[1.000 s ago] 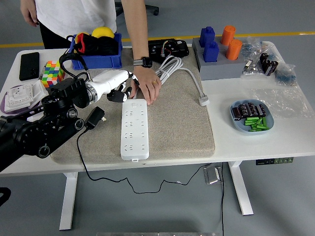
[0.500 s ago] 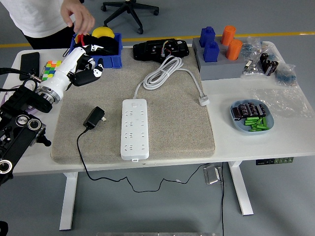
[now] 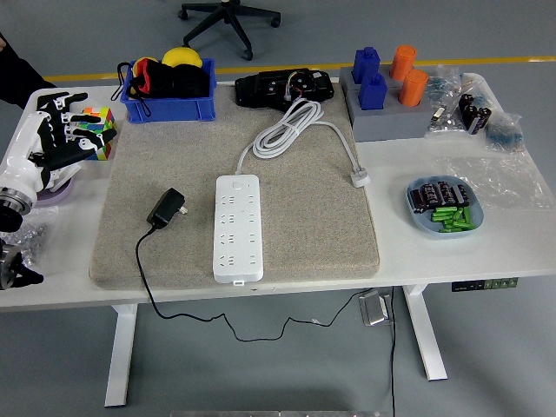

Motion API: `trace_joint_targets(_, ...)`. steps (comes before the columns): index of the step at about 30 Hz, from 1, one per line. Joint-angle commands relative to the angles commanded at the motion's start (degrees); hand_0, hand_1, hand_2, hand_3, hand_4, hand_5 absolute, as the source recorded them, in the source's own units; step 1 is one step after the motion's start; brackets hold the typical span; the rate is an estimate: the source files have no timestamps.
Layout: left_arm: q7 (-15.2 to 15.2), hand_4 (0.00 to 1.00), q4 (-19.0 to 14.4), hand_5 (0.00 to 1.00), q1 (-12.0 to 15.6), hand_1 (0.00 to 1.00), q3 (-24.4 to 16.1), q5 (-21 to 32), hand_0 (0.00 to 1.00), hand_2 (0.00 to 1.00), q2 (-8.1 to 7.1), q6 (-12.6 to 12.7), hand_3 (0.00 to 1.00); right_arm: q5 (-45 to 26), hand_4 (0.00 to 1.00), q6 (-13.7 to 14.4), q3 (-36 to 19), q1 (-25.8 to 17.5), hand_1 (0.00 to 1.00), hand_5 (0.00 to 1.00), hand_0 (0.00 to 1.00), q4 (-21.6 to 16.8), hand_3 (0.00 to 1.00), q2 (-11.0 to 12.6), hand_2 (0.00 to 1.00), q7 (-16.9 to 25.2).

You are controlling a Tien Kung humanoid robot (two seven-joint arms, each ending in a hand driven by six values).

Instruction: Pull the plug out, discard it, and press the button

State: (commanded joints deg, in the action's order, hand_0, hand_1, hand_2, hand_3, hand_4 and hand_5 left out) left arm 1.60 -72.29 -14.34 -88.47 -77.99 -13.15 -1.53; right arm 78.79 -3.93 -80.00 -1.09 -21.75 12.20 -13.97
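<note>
Single high head view, forward and down over the white table (image 3: 408, 252), near edge lowest.

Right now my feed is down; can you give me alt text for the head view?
A white power strip lies on a grey mat with nothing plugged in; the black plug lies loose on the mat to its left, its cable trailing off the table's near edge. The robot's left hand, white with relaxed fingers, holds nothing at the table's left edge beside a colourful cube.

Bright, even overhead light leaves only soft shadows under the worktop (image 3: 434, 252), with sharp focus throughout and no glare.
</note>
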Motion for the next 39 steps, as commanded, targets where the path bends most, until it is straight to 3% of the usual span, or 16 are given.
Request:
trace_joint_targets(9, 1.7, 0.971, -0.3, 0.393, 0.1, 0.817, 1.5, -0.5, 0.828, 0.802, -0.33, -1.1, 0.860, 0.2, 0.803, 0.0, 0.1, 0.1, 0.746, 0.782, 0.785, 0.0, 0.744, 0.1, 0.741, 0.0)
trace_joint_targets(10, 1.7, 0.981, -0.4, 0.415, 0.1, 0.777, 1.4, -0.5, 0.811, 0.773, -0.36, -1.1, 0.861, 0.2, 0.803, 0.0, 0.2, 0.1, 0.745, 0.782, 0.785, 0.0, 0.744, 0.1, 0.741, 0.0)
trace_joint_targets(15, 2.2, 0.981, -0.7, 0.415, 0.3, 0.777, 0.9, -1.0, 0.811, 0.773, -0.60, -1.4, 0.861, 0.1, 0.803, 0.1, 0.3, 0.3, 0.745, 0.782, 0.785, 0.0, 0.744, 0.2, 0.741, -0.1)
trace_joint_targets(16, 2.3, 0.966, -0.7, 0.407, 0.3, 0.729, 0.9, -1.0, 0.775, 0.723, -0.63, -1.5, 0.868, 0.0, 0.802, 0.1, 0.3, 0.3, 0.745, 0.782, 0.785, 0.0, 0.744, 0.2, 0.741, -0.1)
trace_joint_targets(39, 4.7, 0.948, -1.5, 0.402, 1.4, 0.677, 1.6, -1.8, 0.745, 0.694, -1.05, -3.0, 0.879, 0.0, 0.799, 0.2, 0.5, 0.4, 0.745, 0.786, 0.785, 0.0, 0.744, -0.1, 0.741, 0.0)
